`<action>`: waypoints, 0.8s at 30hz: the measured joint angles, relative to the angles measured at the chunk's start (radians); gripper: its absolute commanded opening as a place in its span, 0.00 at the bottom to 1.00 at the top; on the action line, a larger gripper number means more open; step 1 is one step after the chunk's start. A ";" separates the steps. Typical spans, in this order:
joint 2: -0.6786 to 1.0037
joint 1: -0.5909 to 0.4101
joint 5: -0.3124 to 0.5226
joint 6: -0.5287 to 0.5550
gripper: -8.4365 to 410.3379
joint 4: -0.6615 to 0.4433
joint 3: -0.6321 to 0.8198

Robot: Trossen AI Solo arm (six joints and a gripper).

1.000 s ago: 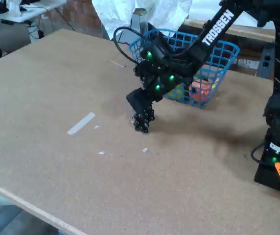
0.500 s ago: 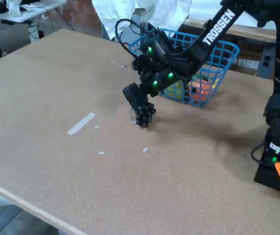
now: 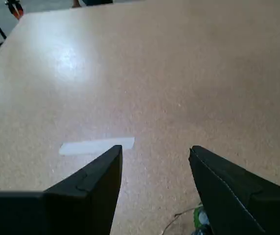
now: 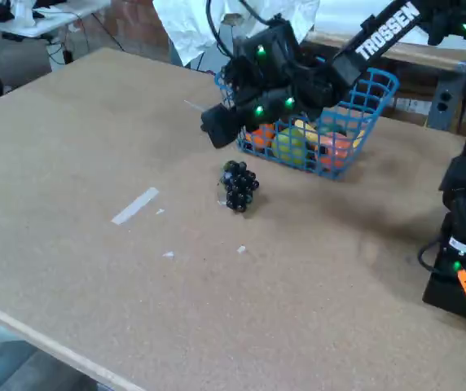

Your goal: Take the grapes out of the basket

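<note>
grapes [image 4: 239, 186] on surface [image 4: 94, 163], outside basket [image 4: 355, 122] | claw [image 3: 154, 161] part open, empty, raised above them

A broad tan particleboard tabletop [image 4: 314, 285] fills the room's middle, soft light glaring off its far part. A strip of pale tape [image 4: 135, 205] lies left of centre. Far left stands a white desk [image 4: 50, 16]; white sheeting [image 4: 217, 20] hangs behind.
</note>
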 measured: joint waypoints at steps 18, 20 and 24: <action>-0.010 0.000 0.000 0.000 0.47 -0.008 0.000; -0.010 0.000 0.000 0.000 0.47 -0.008 0.000; -0.010 0.000 0.000 0.000 0.47 -0.008 0.000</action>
